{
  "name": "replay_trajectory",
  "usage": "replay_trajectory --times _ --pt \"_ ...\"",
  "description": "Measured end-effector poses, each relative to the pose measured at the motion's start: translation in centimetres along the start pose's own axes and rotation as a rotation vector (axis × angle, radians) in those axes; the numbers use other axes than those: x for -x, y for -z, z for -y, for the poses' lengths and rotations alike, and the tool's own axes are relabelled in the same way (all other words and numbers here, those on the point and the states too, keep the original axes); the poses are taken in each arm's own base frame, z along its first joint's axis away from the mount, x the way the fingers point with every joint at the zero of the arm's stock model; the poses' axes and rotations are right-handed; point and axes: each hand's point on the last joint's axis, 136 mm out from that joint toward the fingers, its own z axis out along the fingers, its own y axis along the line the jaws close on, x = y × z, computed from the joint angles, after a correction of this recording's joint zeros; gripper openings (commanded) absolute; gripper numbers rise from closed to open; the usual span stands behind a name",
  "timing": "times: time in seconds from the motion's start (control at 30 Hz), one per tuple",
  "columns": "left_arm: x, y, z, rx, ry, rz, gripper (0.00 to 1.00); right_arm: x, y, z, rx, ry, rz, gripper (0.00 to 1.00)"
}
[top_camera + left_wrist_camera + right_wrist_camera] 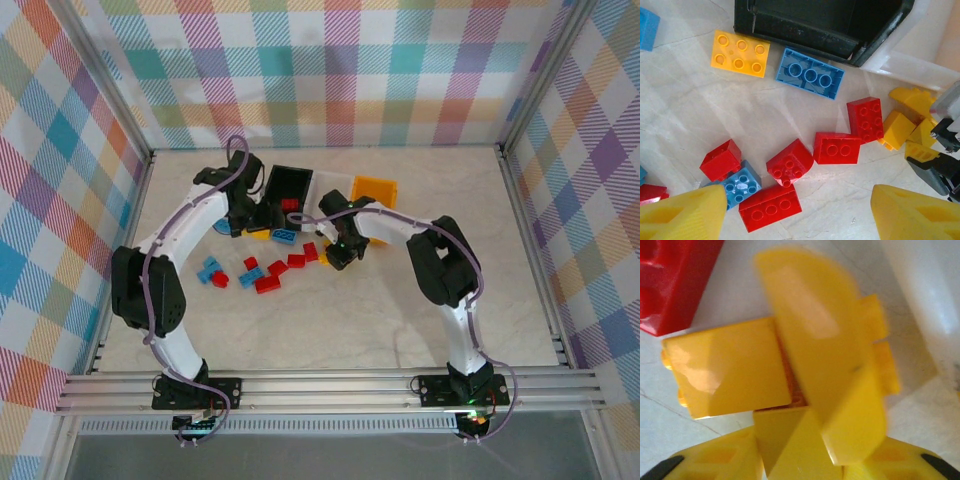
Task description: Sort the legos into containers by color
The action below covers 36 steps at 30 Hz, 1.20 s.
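top view, room: pastel plaid cloth walls (350, 70) are standing around me on three sides, behind a silver aluminium frame (330, 385).
top view, surface: a pale marbled tabletop (350, 330) is bearing everything.
top view, containers: a black rectangular plastic bin (300, 180), a white rectangular plastic bin (333, 190) and a yellow-orange rectangular plastic bin (378, 188) are sitting side by side at the far middle.
top view, legos: small studded plastic bricks (272, 275) in red, blue and yellow are lying loose just in front of the bins.
top view, me: my left gripper (243, 222) is hanging beside the black bin's near left corner. My right gripper (338, 252) is hanging low in front of the white bin.
left wrist view, surface: grey veins are running across the marble.
left wrist view, jaws: my yellow fingers (685, 215) are standing wide apart with nothing between them.
left wrist view, legos: a yellow six-stud brick (740, 53) and a blue brick (810, 73) are lying just beside the black bin's wall, with red bricks (836, 148) scattered nearer me.
right wrist view, jaws: I am straddling a blurred yellow curved brick (820, 355). I cannot tell whether I am pinching it.
right wrist view, neighbours: a yellow square brick (725, 370) is touching it, and a red brick (675, 280) is lying near.
writing: the stud tops are too small and blurred to read.
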Motion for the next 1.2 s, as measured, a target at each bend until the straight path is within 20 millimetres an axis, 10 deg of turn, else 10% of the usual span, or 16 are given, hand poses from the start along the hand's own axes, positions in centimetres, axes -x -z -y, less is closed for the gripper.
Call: replay_trajectory --times 0.33,0.6,0.9,1.2 --pt "-0.9 -0.4 -0.4 0.001 0.001 -0.004 0.77 -4.3 2.1 -2.3 0.047 -0.063 -0.034 0.35" --pt "-1.3 -0.8 -0.2 -0.019 0.001 -0.020 0.77 -3.3 9.1 -2.0 0.096 -0.177 0.131 0.36" --pt "-1.6 -1.2 0.2 -0.046 -0.002 -0.027 0.77 1.0 15.1 8.8 0.090 -0.516 0.323 0.37" --pt "-3.7 -1.9 0.5 -0.038 -0.027 -0.068 0.77 2.4 9.8 14.6 0.094 -0.717 0.222 0.38"
